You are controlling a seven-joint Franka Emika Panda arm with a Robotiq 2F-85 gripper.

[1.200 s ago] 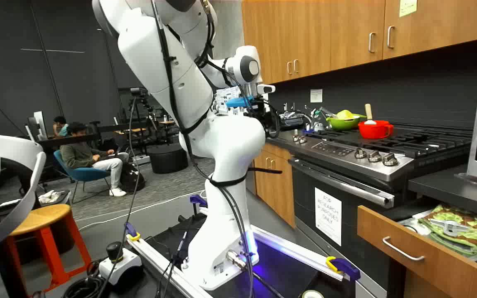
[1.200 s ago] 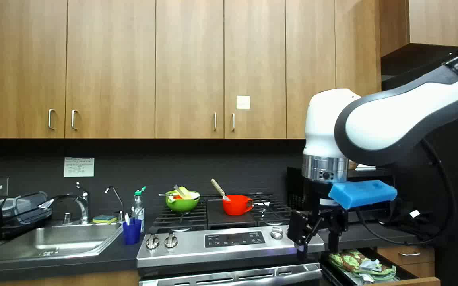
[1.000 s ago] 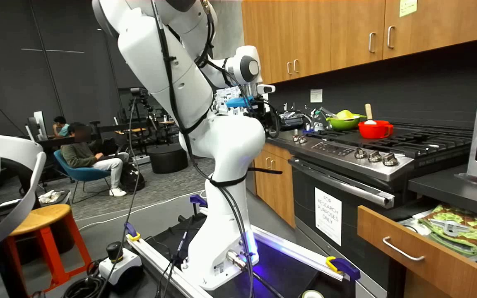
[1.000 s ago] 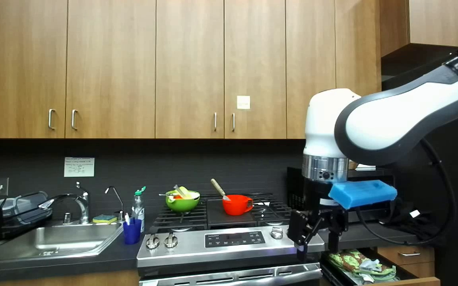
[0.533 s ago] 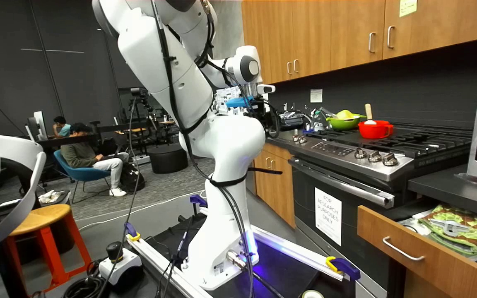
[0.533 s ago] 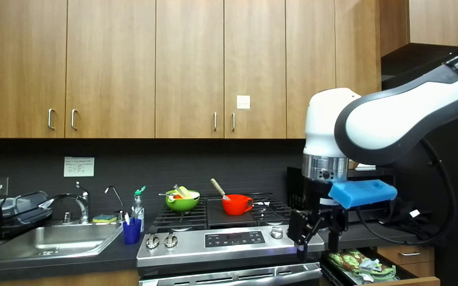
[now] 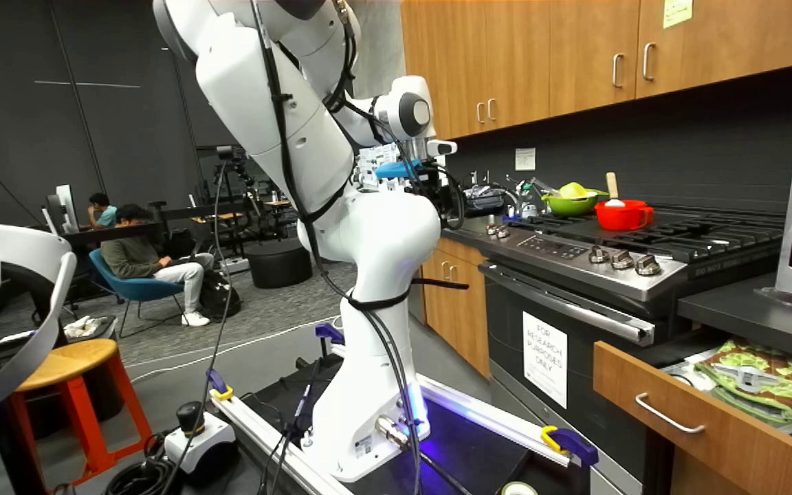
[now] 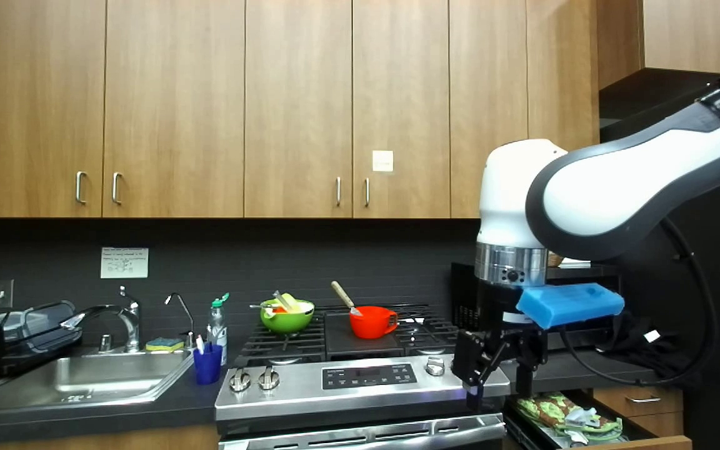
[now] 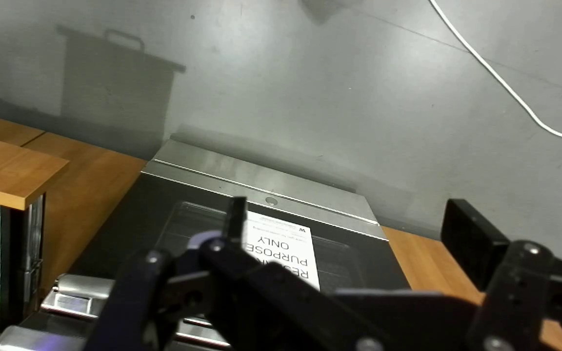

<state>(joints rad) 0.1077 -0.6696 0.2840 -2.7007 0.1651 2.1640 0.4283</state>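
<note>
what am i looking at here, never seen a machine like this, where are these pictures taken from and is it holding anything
The white machine is a robot arm; the black gripper at its end works like a two-fingered hand. Two pictures come from cameras standing away from the robot, showing the arm in a kitchen. The third comes from a camera on its wrist, looking past the fingers at the oven door and the floor.

On the stove are a green bowl and a red pot with a wooden-handled utensil in it. Next to the stove, an open drawer holds a green-and-brown patterned item; I can't tell exactly what it is.

Nothing is held: the gripper is open, its fingers apart with only air between them.
</note>
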